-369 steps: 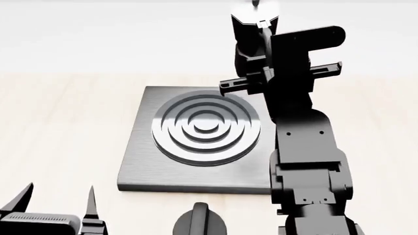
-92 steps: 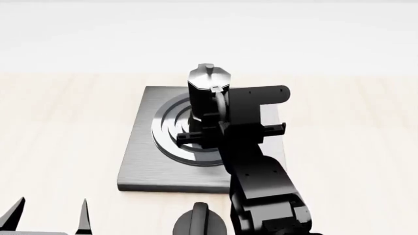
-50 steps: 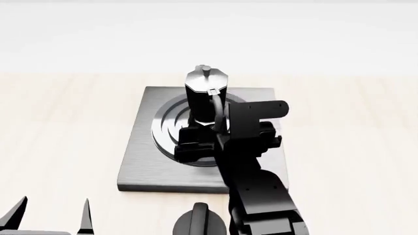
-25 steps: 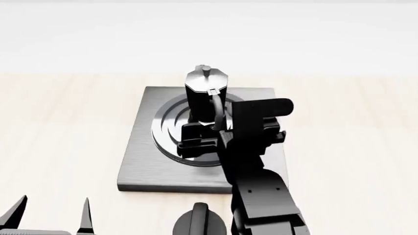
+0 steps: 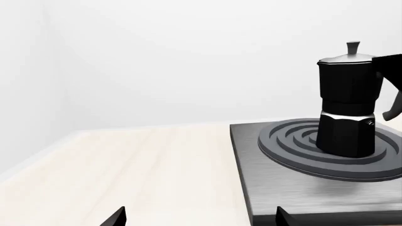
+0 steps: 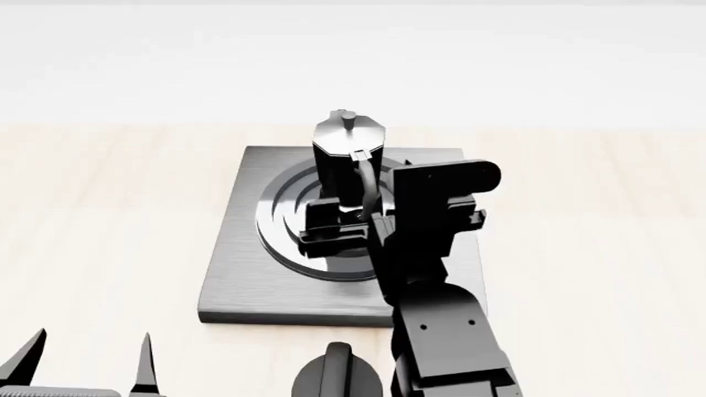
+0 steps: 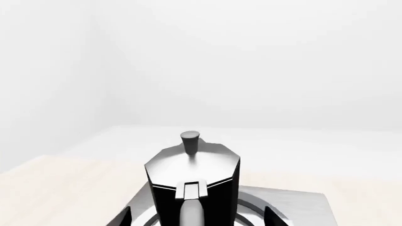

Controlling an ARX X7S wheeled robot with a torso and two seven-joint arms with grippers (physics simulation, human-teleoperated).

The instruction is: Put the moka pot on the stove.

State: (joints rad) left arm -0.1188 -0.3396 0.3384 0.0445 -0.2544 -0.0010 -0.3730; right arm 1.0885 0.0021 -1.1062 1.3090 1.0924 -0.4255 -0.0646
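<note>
— What does the right arm (image 6: 425,273) look like?
— Glossy black throughout, built of boxy, blocky segments with rounded joint housings; a flat rectangular plate tops the wrist, at about 1 o'clock from the arm's middle.
— And the left gripper (image 6: 88,364)?
— Two thin, pointed black fingers (image 6: 145,357), blade-like, above a dark body.

Moka pot (image 6: 350,161): glossy black, faceted, silver lid with knob, standing upright on the ring burner, handle toward the robot. Stove (image 6: 245,256): flat square grey slab, raised concentric rings, flat on the desk (image 6: 111,215).
</note>
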